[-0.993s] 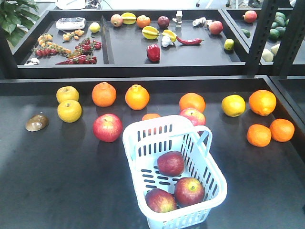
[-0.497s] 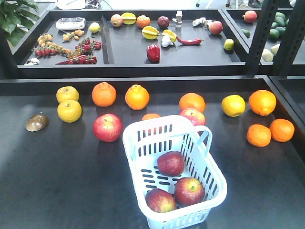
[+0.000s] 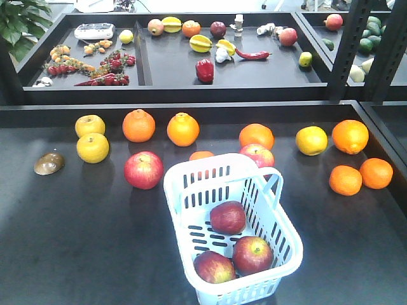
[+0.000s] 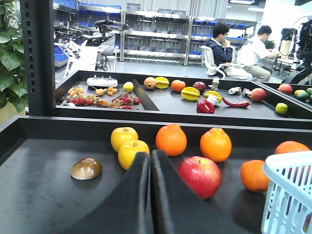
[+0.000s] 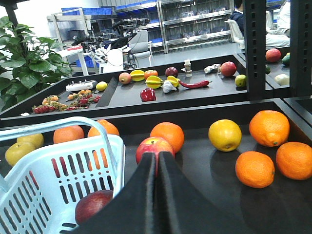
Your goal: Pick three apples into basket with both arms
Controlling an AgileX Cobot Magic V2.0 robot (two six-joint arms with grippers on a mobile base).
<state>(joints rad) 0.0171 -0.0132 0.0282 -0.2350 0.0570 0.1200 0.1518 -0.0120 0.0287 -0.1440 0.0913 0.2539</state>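
A: Apples (image 3: 227, 217) sit three deep in the basket (image 3: 191, 175)?
B: Yes. Left claw (image 4: 150, 161) and right claw (image 5: 157, 161) are clenched, empty; I'd lift both clear without nudging it.

Matte black left gripper (image 4: 150, 161), right gripper (image 5: 157, 161), smooth curved jaws

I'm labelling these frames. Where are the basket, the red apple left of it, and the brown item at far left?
basket (image 3: 289, 236), front view, right rim.
red apple (image 3: 144, 170), front view, middle.
brown item (image 3: 49, 163), front view, top.
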